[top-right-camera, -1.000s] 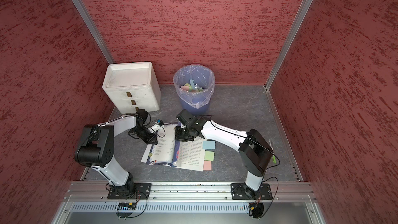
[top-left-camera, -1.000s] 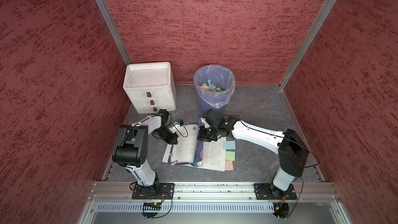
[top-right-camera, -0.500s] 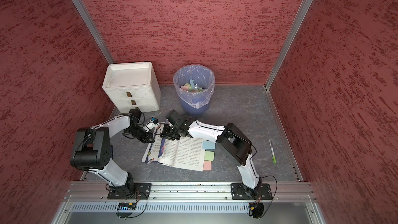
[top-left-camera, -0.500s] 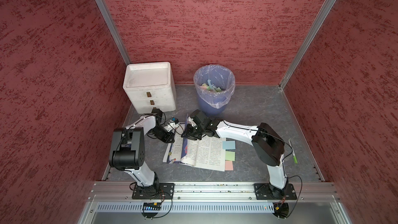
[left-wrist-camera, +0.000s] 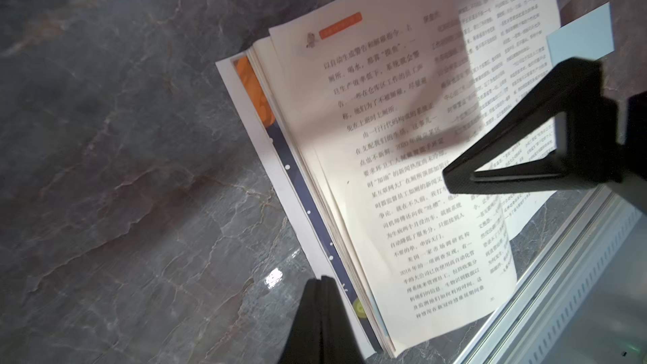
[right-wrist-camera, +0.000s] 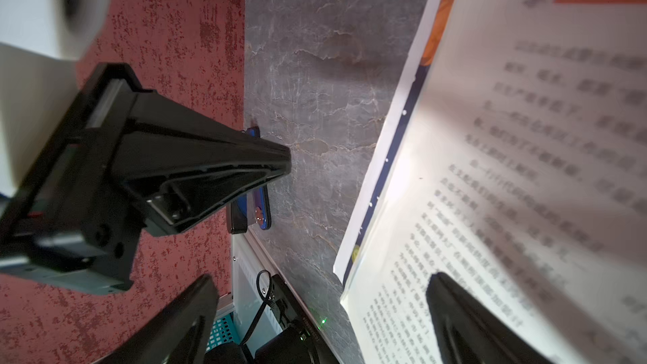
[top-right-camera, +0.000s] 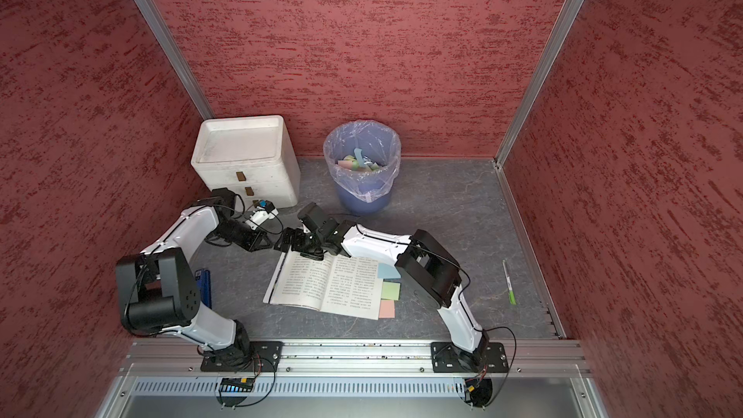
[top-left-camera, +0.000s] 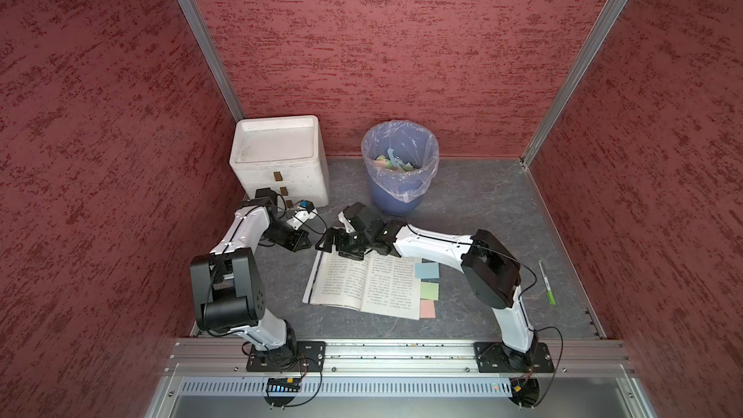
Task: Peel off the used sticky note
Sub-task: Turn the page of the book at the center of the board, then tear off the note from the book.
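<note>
A blue note [top-left-camera: 427, 270], green note [top-left-camera: 429, 290] and pink note [top-left-camera: 427, 309] sat in a row along the right page edge of the book [top-left-camera: 362, 287]; which one was used could not be told. The right gripper [top-left-camera: 335, 240], jaws wide and empty, hovered at the book's far left corner, across both pages from them. The left gripper [top-left-camera: 302, 241], closed on nothing, lay farther off.
</note>
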`<state>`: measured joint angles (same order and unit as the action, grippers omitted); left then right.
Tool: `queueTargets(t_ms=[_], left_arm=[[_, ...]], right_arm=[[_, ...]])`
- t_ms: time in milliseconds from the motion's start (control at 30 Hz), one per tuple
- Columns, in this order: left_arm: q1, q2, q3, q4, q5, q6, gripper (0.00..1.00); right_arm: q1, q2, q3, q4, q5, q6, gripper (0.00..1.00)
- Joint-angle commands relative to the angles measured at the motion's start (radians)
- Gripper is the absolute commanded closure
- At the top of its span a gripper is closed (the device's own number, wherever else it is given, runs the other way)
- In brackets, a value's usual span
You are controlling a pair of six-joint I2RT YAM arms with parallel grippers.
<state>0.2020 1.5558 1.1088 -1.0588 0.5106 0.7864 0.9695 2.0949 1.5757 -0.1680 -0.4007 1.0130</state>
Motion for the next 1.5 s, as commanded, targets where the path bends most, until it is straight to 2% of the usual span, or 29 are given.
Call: queueTargets(t_ms=[0, 100, 200, 367, 500, 567, 600, 700, 867, 1000, 1067, 1133, 1467], left_arm=[[-0.005, -0.033, 0.033, -0.042, 0.049, -0.001, 1.0], [-0.053, -0.037, 0.022, -0.039, 0.051, -0.033, 1.0], [-0.121, -0.042, 0.017, -0.031, 0.061, -0.078, 1.0], [-0.261, -0.07, 0.067, -0.062, 0.108, -0.141, 1.0], [-0.387, -0.066, 0.094, -0.039, 0.102, -0.163, 1.0], [-0.442, -0.047, 0.108, -0.02, 0.09, -0.17, 1.0], [-0.471, -0.034, 0.112, -0.006, 0.076, -0.175, 1.0], [-0.556, 0.01, 0.134, 0.027, 0.023, -0.187, 1.0], [-0.681, 0.076, 0.165, 0.094, -0.032, -0.204, 1.0], [-0.751, 0.146, 0.204, 0.147, -0.027, -0.227, 0.9], [-0.782, 0.194, 0.233, 0.158, -0.029, -0.236, 0.83], [-0.815, 0.248, 0.267, 0.165, -0.046, -0.238, 0.82], [-0.928, 0.452, 0.418, 0.211, -0.096, -0.26, 0.87]], right_arm=[[0.006, 0.009, -0.007, 0.056, -0.013, -0.009, 0.04], [0.003, -0.064, -0.056, 0.062, 0.022, -0.035, 0.05], [-0.003, -0.172, -0.125, -0.023, 0.106, -0.1, 0.04], [-0.013, -0.468, -0.321, -0.312, 0.409, -0.209, 0.02], [-0.027, -0.68, -0.444, -0.565, 0.759, -0.206, 0.02], [-0.033, -0.767, -0.497, -0.667, 0.848, -0.185, 0.01], [-0.047, -0.805, -0.533, -0.674, 0.824, -0.203, 0.01], [-0.119, -0.903, -0.649, -0.588, 0.625, -0.265, 0.02], [-0.22, -1.016, -0.805, -0.449, 0.431, -0.25, 0.02], [-0.321, -1.089, -0.922, -0.318, 0.263, -0.251, 0.11], [-0.387, -1.074, -0.96, -0.264, 0.181, -0.251, 0.17], [-0.435, -1.031, -0.99, -0.207, 0.101, -0.253, 0.22], [-0.519, -0.82, -1.027, -0.004, -0.058, -0.268, 0.33]])
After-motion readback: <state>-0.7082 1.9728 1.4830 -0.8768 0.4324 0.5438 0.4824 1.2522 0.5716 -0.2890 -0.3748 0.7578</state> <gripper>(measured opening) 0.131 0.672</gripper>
